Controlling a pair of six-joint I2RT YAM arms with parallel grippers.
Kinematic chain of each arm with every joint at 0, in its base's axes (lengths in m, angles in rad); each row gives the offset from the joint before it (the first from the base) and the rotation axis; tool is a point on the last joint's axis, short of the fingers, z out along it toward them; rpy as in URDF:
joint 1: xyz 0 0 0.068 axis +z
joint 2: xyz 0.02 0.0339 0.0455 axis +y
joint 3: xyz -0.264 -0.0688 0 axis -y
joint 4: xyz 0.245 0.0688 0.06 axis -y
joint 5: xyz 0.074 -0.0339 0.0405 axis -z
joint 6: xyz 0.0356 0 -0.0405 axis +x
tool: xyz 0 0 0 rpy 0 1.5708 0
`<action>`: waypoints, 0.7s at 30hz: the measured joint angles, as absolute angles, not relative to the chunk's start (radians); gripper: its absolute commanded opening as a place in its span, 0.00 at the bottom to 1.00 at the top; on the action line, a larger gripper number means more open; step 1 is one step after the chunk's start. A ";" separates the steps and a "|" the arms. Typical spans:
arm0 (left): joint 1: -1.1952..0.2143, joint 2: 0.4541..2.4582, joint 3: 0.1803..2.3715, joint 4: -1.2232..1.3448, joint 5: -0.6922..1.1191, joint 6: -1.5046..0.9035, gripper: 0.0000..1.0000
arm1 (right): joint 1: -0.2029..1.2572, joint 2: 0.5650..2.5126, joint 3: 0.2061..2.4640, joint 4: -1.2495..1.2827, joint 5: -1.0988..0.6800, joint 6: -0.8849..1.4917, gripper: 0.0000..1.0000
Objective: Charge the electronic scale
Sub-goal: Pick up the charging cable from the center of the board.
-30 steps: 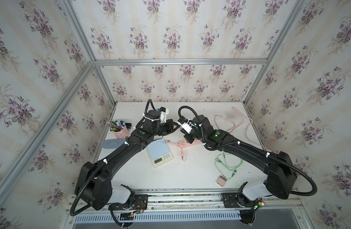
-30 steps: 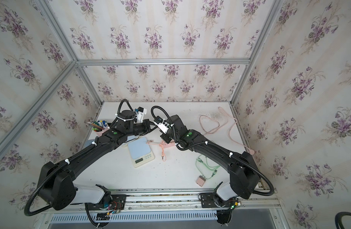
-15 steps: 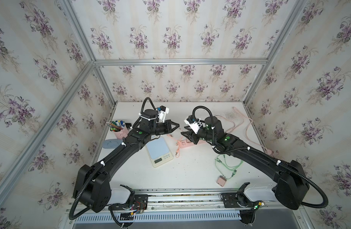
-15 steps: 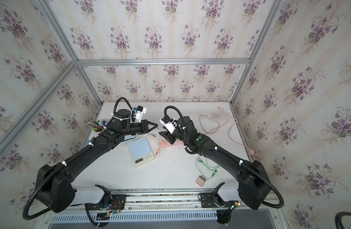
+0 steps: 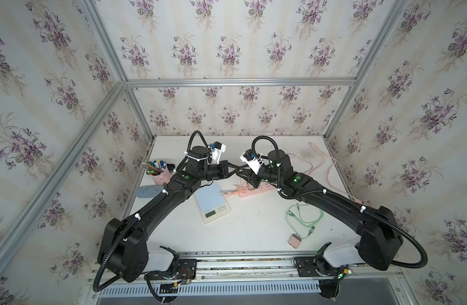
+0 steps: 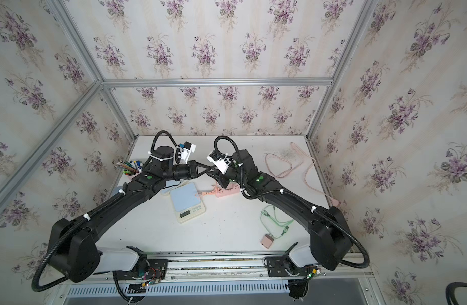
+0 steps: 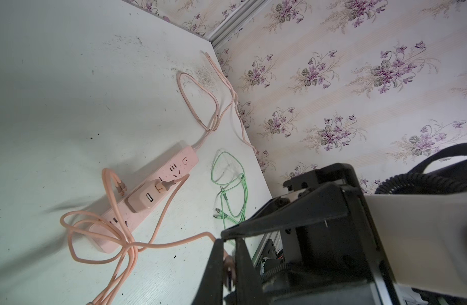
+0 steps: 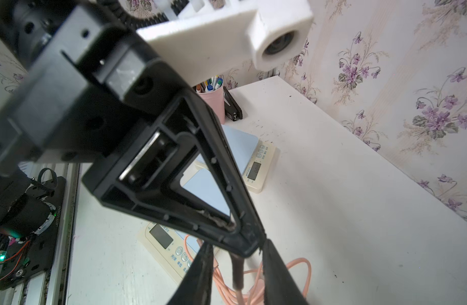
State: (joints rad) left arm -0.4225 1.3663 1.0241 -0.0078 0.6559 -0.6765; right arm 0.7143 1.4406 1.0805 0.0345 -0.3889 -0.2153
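Observation:
The electronic scale (image 5: 212, 201) (image 6: 186, 200), pale blue top on a cream body, lies mid-table. A pink cable (image 5: 233, 192) (image 7: 129, 248) runs from a pink adapter (image 7: 141, 202) plugged into the pink power strip (image 5: 261, 188) (image 7: 174, 169). My left gripper (image 5: 236, 169) (image 7: 229, 245) hovers above the scale's far right corner, shut on the cable's plug (image 7: 229, 266) (image 8: 237, 274). My right gripper (image 5: 244, 173) (image 8: 237, 253) is open. Its fingers (image 8: 200, 274) straddle the left fingertips and the hanging plug, touching neither. The scale's display end (image 8: 174, 253) shows below them.
A second scale-like device (image 8: 253, 161) lies by the pink pen cup (image 5: 159, 175), mostly under the left arm. A green cable (image 5: 303, 216) and a loose pink adapter (image 5: 295, 240) lie front right. The strip's own cord (image 5: 319, 163) loops at the back right.
The right gripper went from shut to open, and its arm swung out to the right. The left gripper stayed shut on the plug and edged left. The cable's slack moved with them.

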 measured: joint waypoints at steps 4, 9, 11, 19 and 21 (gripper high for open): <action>-0.418 1.365 1.019 -0.011 0.660 -0.693 0.00 | 0.724 1.444 1.077 0.025 -0.357 -0.240 0.11; -0.413 1.365 1.016 -0.015 0.653 -0.708 0.00 | 0.738 1.441 1.063 0.027 -0.318 -0.262 0.04; -0.412 1.362 1.015 -0.015 0.652 -0.710 0.00 | 0.741 1.440 1.063 0.029 -0.310 -0.267 0.05; -0.398 1.354 1.022 -0.016 0.658 -0.715 0.58 | 0.750 1.452 1.076 0.047 -0.293 -0.295 0.00; -0.374 1.353 1.048 -0.048 0.671 -0.677 0.65 | 0.752 1.457 1.083 0.045 -0.276 -0.295 0.00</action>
